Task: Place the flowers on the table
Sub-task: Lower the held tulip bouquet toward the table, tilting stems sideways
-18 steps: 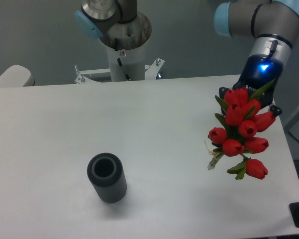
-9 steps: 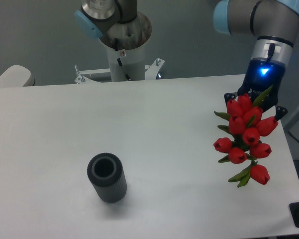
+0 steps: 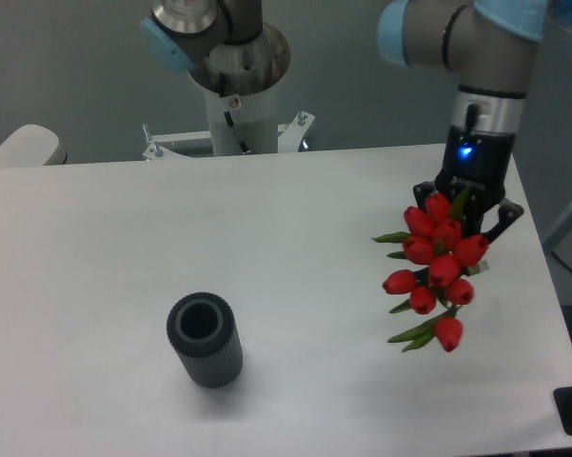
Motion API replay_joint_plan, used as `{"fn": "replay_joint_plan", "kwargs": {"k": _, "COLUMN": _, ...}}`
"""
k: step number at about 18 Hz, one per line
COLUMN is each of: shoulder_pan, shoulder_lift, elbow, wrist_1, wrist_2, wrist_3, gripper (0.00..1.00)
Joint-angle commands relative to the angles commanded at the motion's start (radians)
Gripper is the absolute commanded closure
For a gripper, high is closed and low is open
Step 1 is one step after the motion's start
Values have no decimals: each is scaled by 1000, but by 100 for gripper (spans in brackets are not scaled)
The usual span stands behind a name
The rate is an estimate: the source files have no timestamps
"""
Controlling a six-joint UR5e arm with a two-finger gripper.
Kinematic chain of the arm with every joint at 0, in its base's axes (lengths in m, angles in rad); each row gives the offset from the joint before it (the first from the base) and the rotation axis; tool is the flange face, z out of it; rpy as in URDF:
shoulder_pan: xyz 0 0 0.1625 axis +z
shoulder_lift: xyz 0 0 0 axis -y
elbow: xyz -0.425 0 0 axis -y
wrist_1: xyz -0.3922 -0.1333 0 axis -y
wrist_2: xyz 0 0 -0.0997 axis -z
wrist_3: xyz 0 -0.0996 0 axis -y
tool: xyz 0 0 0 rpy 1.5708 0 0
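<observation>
The flowers (image 3: 436, 267), a bunch of red tulips with green leaves, hang blooms-down from my gripper (image 3: 466, 211) over the right part of the white table (image 3: 286, 248). The gripper is shut on the stems, which the blooms mostly hide. The bunch is held above the tabletop; I cannot tell whether the lowest bloom touches it.
A dark grey ribbed cylinder (image 3: 205, 340) stands upright on the front left of the table. The arm's white base (image 3: 243, 95) stands behind the table's far edge. The table's right edge lies close to the bunch.
The arm has moved left and a little away from the right edge, carrying the flowers with it. The bunch has swung slightly and sits further left over the table.
</observation>
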State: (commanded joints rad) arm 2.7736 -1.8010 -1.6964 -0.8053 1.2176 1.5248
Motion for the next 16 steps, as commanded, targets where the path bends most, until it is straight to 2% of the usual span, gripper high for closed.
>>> {"fn": "replay_joint_plan", "kwargs": {"k": 3, "shoulder_pan": -43, "shoulder_lift": 15, "elbow": -63, "wrist_1": 3, "wrist_2": 115, "wrist_3": -2, "gripper": 69}}
{"fn": "replay_joint_plan", "kwargs": {"k": 10, "shoulder_pan": -147, "shoulder_lift": 9, "elbow": -132, "wrist_1": -3, "wrist_2": 377, "wrist_3": -2, "gripper": 69}}
{"fn": "replay_joint_plan", "kwargs": {"k": 16, "shoulder_pan": -192, "shoulder_lift": -8, "elbow": -192, "wrist_1": -6, "wrist_2": 408, "wrist_3": 2, "gripper": 69}}
